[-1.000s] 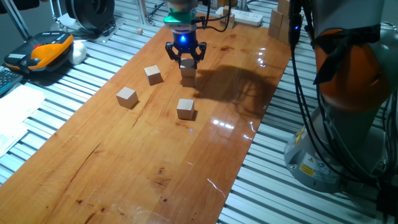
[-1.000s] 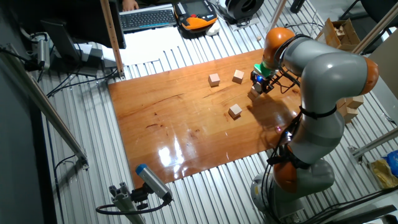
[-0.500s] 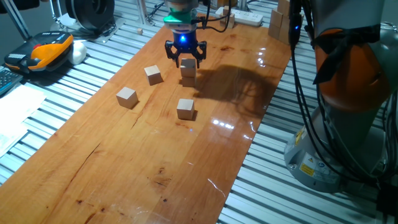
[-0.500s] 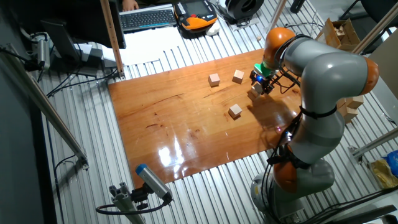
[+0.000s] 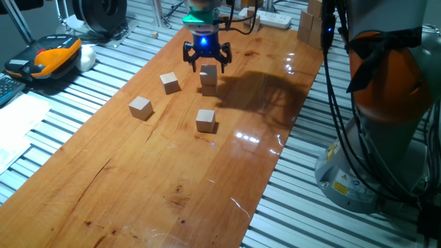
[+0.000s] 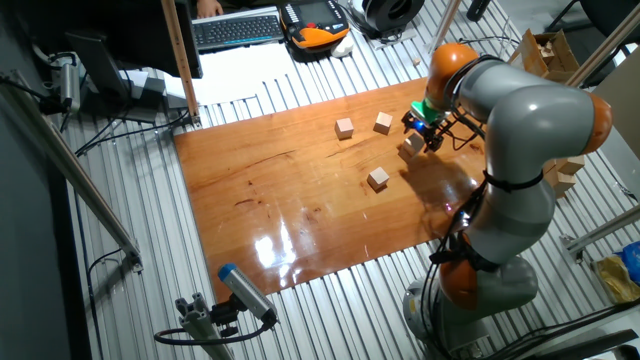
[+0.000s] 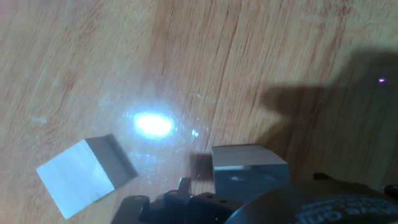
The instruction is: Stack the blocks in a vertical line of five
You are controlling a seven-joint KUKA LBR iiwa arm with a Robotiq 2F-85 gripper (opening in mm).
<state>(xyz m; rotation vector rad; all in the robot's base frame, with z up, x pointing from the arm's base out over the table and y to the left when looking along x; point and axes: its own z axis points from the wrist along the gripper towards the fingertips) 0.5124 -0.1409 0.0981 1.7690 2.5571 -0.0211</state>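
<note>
Two tan wooden blocks stand stacked (image 5: 209,80) at the far end of the wooden table (image 5: 158,179); the stack also shows in the other fixed view (image 6: 412,146). My gripper (image 5: 206,64) hangs just above the top block with its jaws spread and nothing in them; it also shows in the other fixed view (image 6: 428,130). Three more blocks lie singly: one left of the stack (image 5: 169,83), one further left (image 5: 140,107), and one nearer the front (image 5: 206,120). The hand view shows the stack's top block (image 7: 249,165) close under the hand and a loose block (image 7: 84,177) to its left.
A white power strip (image 5: 274,21) and larger pale wooden blocks (image 5: 308,26) are at the far end. An orange and black device (image 5: 52,55) lies on the slatted bench at left. The robot's base (image 5: 386,103) and cables stand on the right.
My gripper has risen a little, from around the top block of the stack to just above it. The blocks have not moved.
</note>
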